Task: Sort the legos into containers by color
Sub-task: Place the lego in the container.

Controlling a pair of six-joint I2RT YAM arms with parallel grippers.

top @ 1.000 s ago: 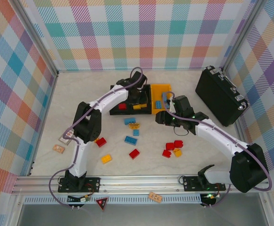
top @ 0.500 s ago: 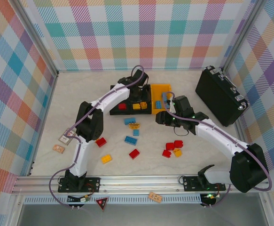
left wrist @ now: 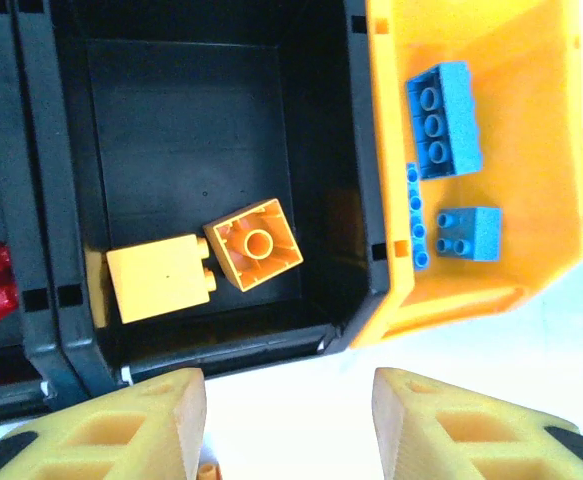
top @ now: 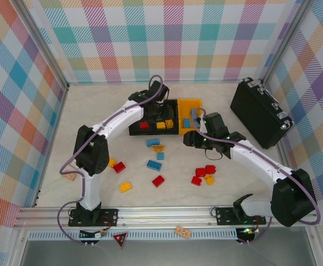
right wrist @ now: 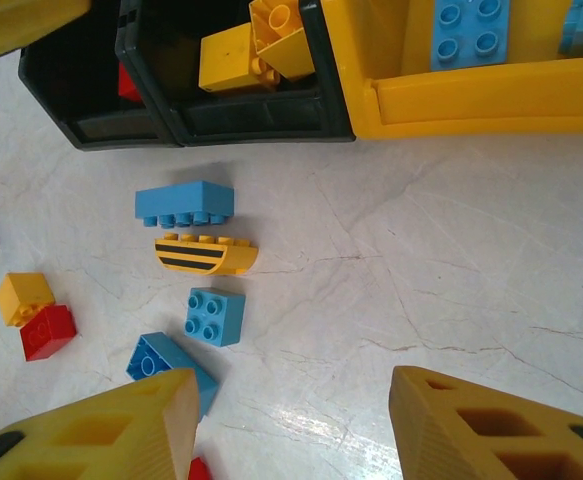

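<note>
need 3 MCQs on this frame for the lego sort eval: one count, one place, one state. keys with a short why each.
1. Yellow-orange bricks in the middle black bin: A one, B four, C two.
2. The binned blue bricks lie in: A the middle black bin, B the yellow-orange bin, C no bin.
3. The left gripper is: A open and empty, B shut on a brick, C shut and empty.
Key: 1 C, two lie side by side on its floor; 2 B, they sit inside its yellow-orange walls; 3 A, its fingers stand apart with nothing between them.
</note>
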